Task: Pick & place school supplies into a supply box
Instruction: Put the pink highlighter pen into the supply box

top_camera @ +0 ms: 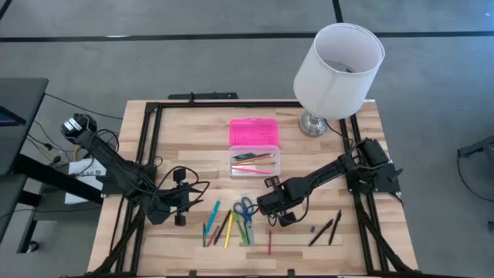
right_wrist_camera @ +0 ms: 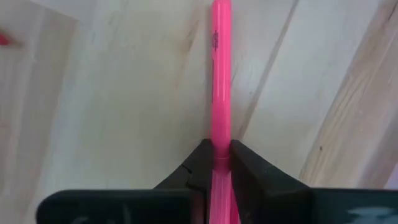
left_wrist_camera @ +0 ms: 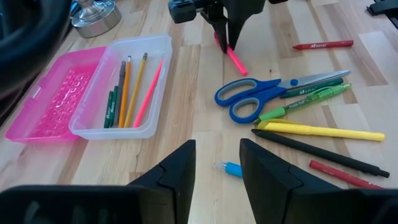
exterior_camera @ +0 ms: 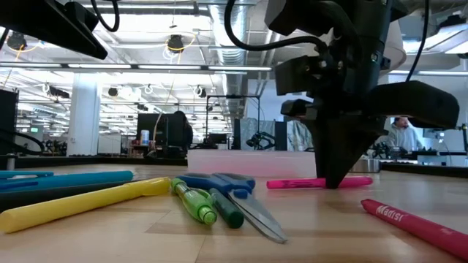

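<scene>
My right gripper point(right_wrist_camera: 219, 163) points down at the table's middle, right of the blue-handled scissors point(top_camera: 244, 207), shut on a pink pen point(right_wrist_camera: 221, 74). My left gripper point(left_wrist_camera: 217, 165) hovers open over the table's left part, above a blue pen point(left_wrist_camera: 229, 168), touching nothing. Yellow point(left_wrist_camera: 317, 130), green point(left_wrist_camera: 311, 96), black and red pens lie flat beside the scissors point(left_wrist_camera: 261, 99). The supply box stands open behind them. Its clear base point(top_camera: 255, 161) holds several pencils point(left_wrist_camera: 127, 87), and its pink lid point(top_camera: 253, 131) lies flat on the far side. My right gripper pinches the pink pen between its two fingers point(exterior_camera: 338, 172) near one end point(right_wrist_camera: 220, 142), coming from above and pointing down. The fingers stand on either side of the barrel. The pen point(exterior_camera: 318, 183) lies level at table height; whether it rests on the wood I cannot tell.
A white-shaded lamp point(top_camera: 340, 66) on a metal foot stands at the table's far right corner. A red marker point(exterior_camera: 417, 223) lies near the right gripper, and two dark pens point(top_camera: 326, 230) lie farther right. A black frame point(top_camera: 147, 139) edges the table.
</scene>
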Controlling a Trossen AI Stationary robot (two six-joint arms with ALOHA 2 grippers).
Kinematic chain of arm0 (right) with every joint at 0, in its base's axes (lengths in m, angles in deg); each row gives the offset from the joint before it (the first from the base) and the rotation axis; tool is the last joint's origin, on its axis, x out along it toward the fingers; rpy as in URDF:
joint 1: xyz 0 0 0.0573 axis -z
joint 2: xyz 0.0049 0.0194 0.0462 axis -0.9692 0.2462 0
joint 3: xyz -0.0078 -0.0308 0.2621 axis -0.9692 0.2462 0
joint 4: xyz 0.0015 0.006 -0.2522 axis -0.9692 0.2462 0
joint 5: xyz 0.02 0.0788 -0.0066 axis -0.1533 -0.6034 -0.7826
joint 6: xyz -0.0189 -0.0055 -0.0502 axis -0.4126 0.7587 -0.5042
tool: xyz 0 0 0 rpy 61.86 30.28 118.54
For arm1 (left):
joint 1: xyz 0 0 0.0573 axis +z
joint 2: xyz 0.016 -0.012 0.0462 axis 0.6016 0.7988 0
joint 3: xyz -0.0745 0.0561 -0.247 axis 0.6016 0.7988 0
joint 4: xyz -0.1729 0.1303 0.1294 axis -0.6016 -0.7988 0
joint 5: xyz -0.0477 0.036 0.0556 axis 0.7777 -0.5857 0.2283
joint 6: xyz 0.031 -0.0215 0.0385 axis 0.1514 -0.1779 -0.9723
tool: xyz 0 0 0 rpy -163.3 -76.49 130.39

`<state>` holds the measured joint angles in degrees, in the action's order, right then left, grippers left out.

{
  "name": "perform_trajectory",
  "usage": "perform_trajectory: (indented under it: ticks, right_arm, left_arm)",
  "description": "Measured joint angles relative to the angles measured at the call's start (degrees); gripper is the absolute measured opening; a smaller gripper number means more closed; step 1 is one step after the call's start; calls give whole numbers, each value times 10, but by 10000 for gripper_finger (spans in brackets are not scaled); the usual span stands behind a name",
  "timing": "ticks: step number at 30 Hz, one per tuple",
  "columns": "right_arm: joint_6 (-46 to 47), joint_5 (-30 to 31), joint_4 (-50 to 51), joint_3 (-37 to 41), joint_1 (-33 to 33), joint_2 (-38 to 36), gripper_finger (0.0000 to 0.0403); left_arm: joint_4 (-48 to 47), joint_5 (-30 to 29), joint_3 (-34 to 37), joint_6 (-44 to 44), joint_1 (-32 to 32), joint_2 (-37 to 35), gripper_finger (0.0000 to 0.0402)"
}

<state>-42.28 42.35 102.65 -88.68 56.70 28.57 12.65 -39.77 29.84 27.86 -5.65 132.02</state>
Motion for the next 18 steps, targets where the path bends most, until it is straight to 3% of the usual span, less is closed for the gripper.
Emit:
perform_trajectory:
  ticks: [7,18]
  right_arm:
    - [8,4,14,0,0,0,9]
    - [46,43,53,-6,0,0,16]
  left_arm:
    - [0,0,0,0,0,0,120]
    - [-1,2,0,1,0,0,120]
